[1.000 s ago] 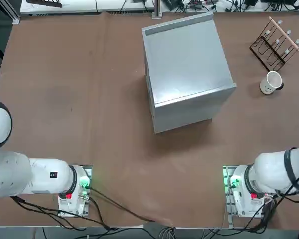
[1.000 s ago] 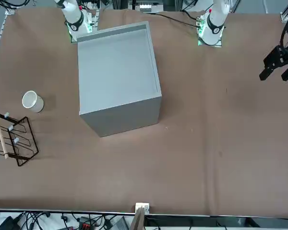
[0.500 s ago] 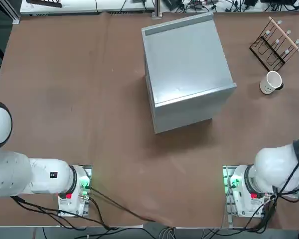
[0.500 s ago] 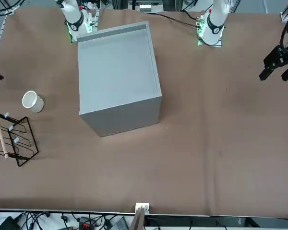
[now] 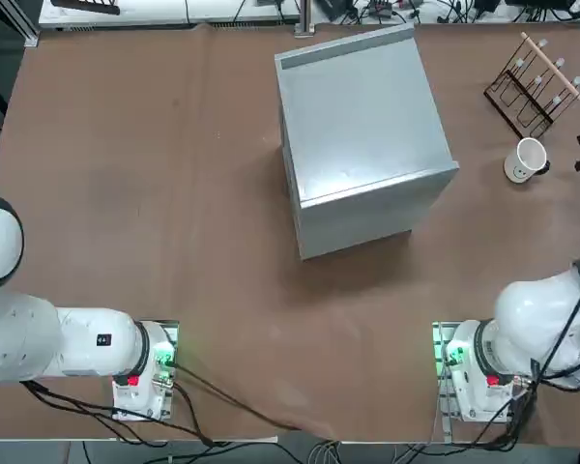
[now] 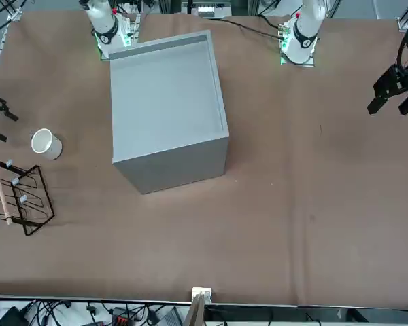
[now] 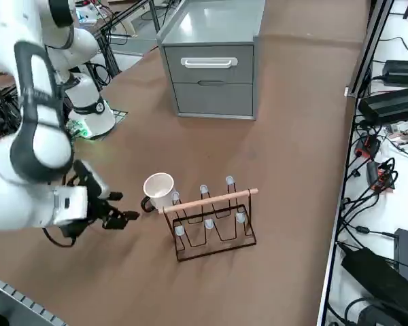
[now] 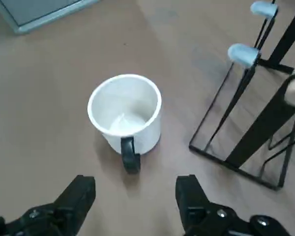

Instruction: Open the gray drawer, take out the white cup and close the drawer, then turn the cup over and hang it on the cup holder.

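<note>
Brown tabletop (image 5: 222, 309) — glossy patches; white side table (image 7: 401, 210) alongside — black cables (image 7: 360, 210), adapters (image 7: 394, 105).

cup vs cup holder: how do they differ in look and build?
The cup is white with one black handle; the holder is a dark brown wire frame with a wooden bar and pale-tipped pegs. The cup is a solid-walled round vessel, the holder an open rack. The cup is the smaller, the holder the larger. Both stand on the table.
</note>
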